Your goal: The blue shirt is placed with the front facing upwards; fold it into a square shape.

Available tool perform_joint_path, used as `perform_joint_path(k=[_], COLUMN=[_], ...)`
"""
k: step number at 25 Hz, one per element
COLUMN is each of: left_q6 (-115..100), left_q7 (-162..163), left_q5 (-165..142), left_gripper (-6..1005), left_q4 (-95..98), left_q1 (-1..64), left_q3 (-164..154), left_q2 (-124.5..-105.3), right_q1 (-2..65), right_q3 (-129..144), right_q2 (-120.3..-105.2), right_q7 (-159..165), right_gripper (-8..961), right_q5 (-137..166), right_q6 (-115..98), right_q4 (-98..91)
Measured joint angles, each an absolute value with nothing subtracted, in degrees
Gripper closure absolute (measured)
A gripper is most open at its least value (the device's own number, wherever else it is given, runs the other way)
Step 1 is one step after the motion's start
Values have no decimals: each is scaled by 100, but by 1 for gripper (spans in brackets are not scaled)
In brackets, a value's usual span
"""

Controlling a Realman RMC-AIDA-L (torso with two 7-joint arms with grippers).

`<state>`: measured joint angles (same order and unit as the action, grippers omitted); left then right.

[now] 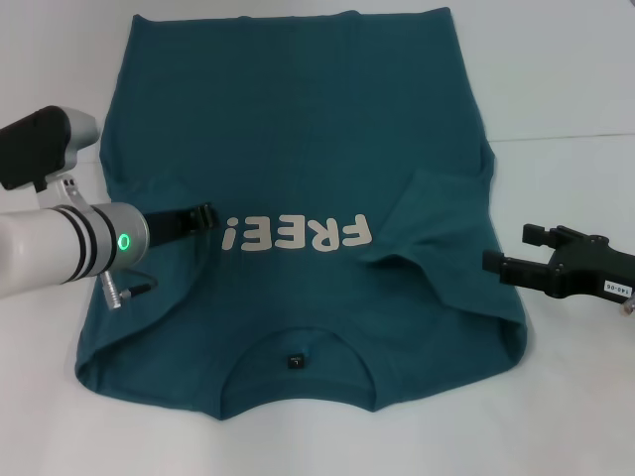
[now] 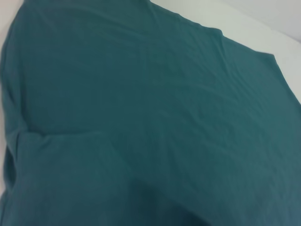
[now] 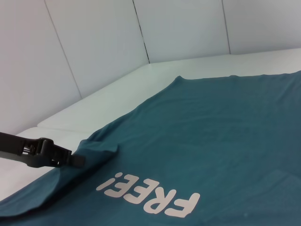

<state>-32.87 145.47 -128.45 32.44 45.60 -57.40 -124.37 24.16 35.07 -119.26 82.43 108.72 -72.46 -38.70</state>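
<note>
Blue shirt [image 1: 298, 129] flat on white table [image 1: 566, 79], lettering up (both sleeves folded inward). Left gripper [image 1: 203, 217] pinches left sleeve fabric. Right gripper [image 1: 511, 250] spread wide, empty, beside shirt's right edge.

A bare robot test bench, most likely a lab.

A plain white surface [image 1: 556, 89] is filling the head view with nothing homely on it, and smooth white wall panels [image 3: 94, 52], split by thin dark seams, are closing it in from 10 to 2 o'clock in the right wrist view. Only a blue shirt [image 1: 298, 149] is lying spread out, with robot arms reaching in.
</note>
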Motion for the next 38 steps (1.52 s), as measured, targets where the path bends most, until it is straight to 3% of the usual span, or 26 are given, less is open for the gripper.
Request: perform_joint_path(k=[10,15,18,21,22,29,33,38], left_q6=[-3323,-3671,-4143,-4907,-5314,-6394,-6904,-7142], left_q7=[14546,14545,14545,14545,14546,14423,14135,13750], left_q5=[-12691,-12582,-12574,-12602,-12625,-13166,-13470,-13498], left_gripper=[809,581,377,199,140,118,105,108], left_q4=[3242,3596,3942,4044,4038,4288,4474,4675], left_q1=[4537,4530,4474,4482,4495,4373,4302,4231], left_q3=[-5756,-5720,-5577,-5272,-5046,-3918,-3540,-3491], left_q2=[-12424,-12387,-12296,-12075,-11920,-11640,-11585,-11595], right_q1=[2417,2421,2470,2506,2509,2609,2804,3131], right_q3=[3548,3550,3549,3550,3551,3559,3560,3391], right_q2=[-11926,-11883,-11788,-11732,-11728,-11668,-11462,-11082], right_q7=[8251,8432,8726,9049,9159,10624,12132,13814], right_gripper=[17,19,21,22,22,25,27,29], right_q5=[10872,10887,11036,11261,11332,12033,12749,13171], right_q6=[-7241,-7219,-7213,-7223,-7230,-7416,-8106,-9211], right_q4=[-3867,-3908,-3973,-4145,-4239,-5115,-5766,-6081])
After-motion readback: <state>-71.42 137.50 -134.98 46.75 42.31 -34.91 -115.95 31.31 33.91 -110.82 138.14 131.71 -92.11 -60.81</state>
